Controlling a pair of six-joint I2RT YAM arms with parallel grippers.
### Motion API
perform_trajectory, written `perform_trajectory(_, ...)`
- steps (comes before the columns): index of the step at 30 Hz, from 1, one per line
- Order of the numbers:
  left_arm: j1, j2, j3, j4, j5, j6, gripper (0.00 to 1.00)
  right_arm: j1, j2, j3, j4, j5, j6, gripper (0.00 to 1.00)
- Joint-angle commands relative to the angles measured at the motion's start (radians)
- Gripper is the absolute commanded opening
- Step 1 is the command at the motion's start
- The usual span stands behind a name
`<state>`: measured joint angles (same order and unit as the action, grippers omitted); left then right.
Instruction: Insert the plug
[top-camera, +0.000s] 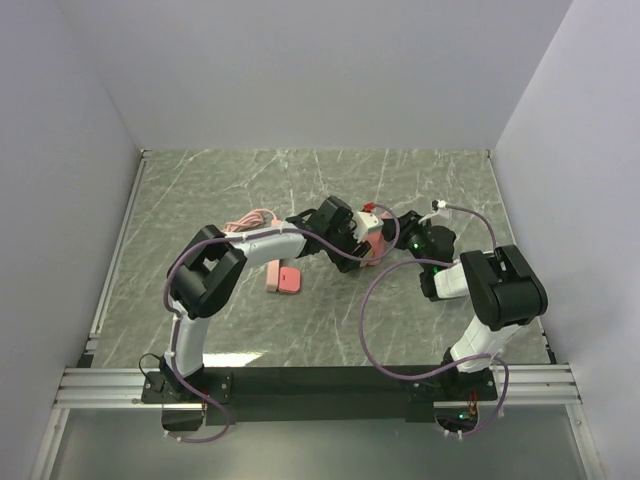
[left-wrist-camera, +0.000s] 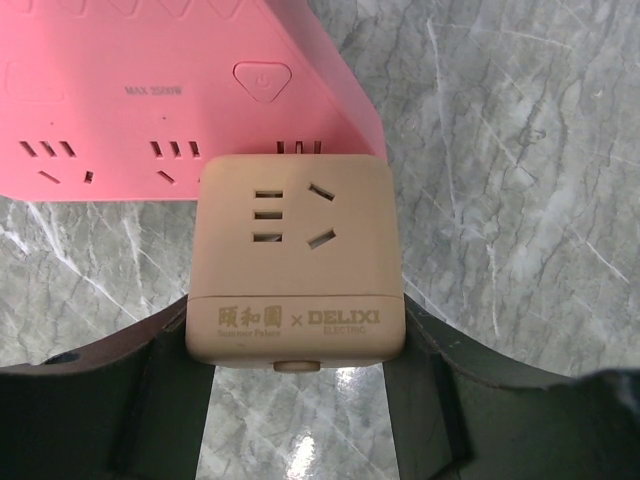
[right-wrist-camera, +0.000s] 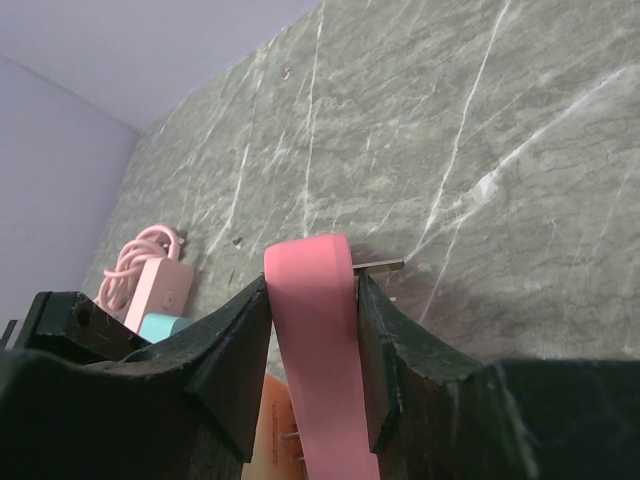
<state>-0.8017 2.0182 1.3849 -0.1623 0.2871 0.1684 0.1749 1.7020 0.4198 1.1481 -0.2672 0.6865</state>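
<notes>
My left gripper (left-wrist-camera: 295, 335) is shut on a beige cube plug adapter (left-wrist-camera: 295, 260). The adapter's metal prongs (left-wrist-camera: 300, 148) show in the narrow gap between it and the face of a pink power strip (left-wrist-camera: 150, 90), at the strip's right-hand socket. My right gripper (right-wrist-camera: 312, 290) is opening around the edge of the pink power strip (right-wrist-camera: 315, 330), which is on edge above the table. The adapter (right-wrist-camera: 262, 430) and its prongs show low in the right wrist view. In the top view both grippers (top-camera: 350, 240) (top-camera: 397, 238) meet at the strip (top-camera: 373, 224) mid-table.
A small pink block (top-camera: 284, 278) lies on the marble table (top-camera: 250, 180) left of the grippers. A coiled pink cable (top-camera: 255, 217) with its pink charger (right-wrist-camera: 160, 285) lies behind it. A teal piece (right-wrist-camera: 160, 325) sits beside the charger. White walls enclose the table.
</notes>
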Motion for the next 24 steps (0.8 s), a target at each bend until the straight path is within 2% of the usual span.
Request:
perform_trajectory(1,0.001,0.086,0.088,0.129,-0.055,0.042,0.00,0.121,0.053,-0.050,-0.324,-0.273,0.097,0.46)
perform_trajectory(5,0.007,0.093,0.109,0.099,-0.058,0.039,0.00,0.123,0.079,-0.044,-0.310,-0.280,0.111,0.58)
perform_trajectory(6,0.007,0.097,0.112,0.098,-0.058,0.039,0.01,0.121,0.082,-0.041,-0.318,-0.280,0.111,0.71)
perform_trajectory(8,0.009,0.100,0.120,0.086,-0.058,0.040,0.00,0.123,0.081,-0.039,-0.327,-0.279,0.110,0.82)
perform_trajectory(24,0.022,0.100,0.138,0.064,-0.065,0.040,0.00,0.120,0.021,-0.070,-0.433,-0.129,0.084,0.84)
